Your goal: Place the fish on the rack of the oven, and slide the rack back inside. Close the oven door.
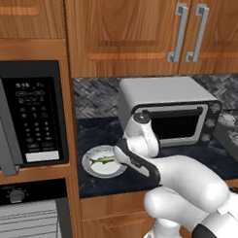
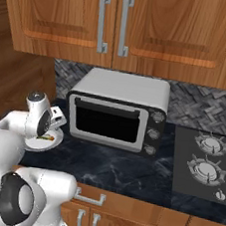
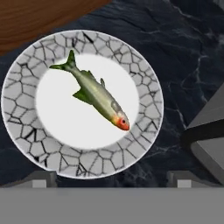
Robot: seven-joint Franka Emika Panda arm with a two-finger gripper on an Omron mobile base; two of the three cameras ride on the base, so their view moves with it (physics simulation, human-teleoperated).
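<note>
Gripper (image 3: 111,183): fingers spread wide, nothing between them, hovering above the plate; its two dark tips stand at either side of the plate's near rim.

Fish (image 3: 94,93): green-yellow body, orange-red head, lying diagonally on the white centre of the plate, untouched.

Plate (image 3: 24,94): round, white middle, crackle-patterned rim, resting on the dark marbled counter (image 1: 197,155) near its left end, beside the wooden cabinet side.

Arm: the white wrist hangs over the plate and covers part of it in both base views.

Toaster oven (image 2: 118,110): white-silver, dark glass front, just behind and right of the plate.

Stovetop (image 2: 206,164): at the counter's right end, well apart from the plate.

Microwave (image 1: 31,118): black, with keypad, set in the cabinetry left of the counter.

Oven (image 1: 28,195): black control strip with round knob, below the microwave; pale ribbed bars show beneath the strip.

Upper cabinets (image 2: 116,22): wooden doors with grey handles, farthest back.
</note>
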